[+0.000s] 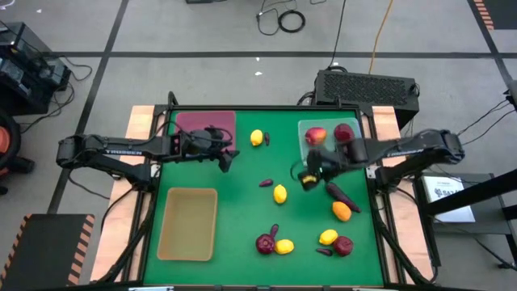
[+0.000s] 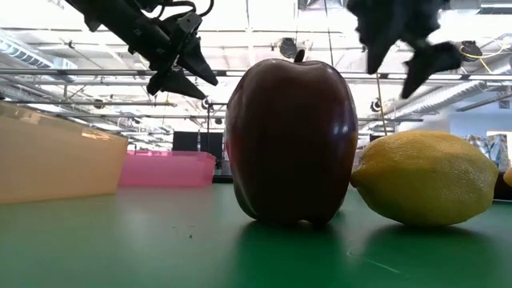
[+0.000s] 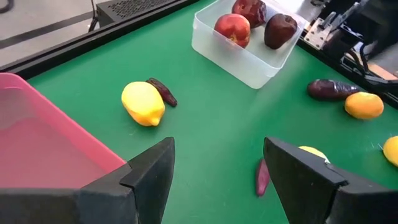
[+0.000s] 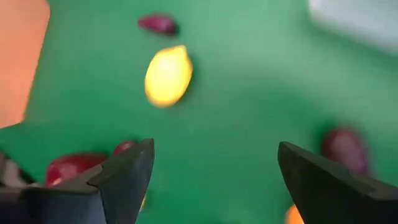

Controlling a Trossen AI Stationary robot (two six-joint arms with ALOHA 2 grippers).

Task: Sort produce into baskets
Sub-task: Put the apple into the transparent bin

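My left gripper (image 1: 226,158) is open and empty above the green table, by the near right corner of the maroon tray (image 1: 206,125); in its wrist view (image 3: 217,180) a lemon (image 3: 143,103) lies ahead. My right gripper (image 1: 308,177) is open and empty above the table's middle right, just near of the clear tray (image 1: 305,129), which holds three red apples (image 3: 233,29). In its wrist view (image 4: 217,177) a lemon (image 4: 168,74) lies on the table below and ahead. The tan tray (image 1: 188,224) rests at the near left.
Loose produce lies on the table: a lemon (image 1: 257,138), a lemon (image 1: 279,194), a dark purple vegetable (image 1: 339,194), an orange fruit (image 1: 342,211), and an apple (image 1: 265,242) with a lemon (image 1: 283,246) near the front edge; another lemon (image 1: 327,237) and apple (image 1: 343,245) lie to their right.
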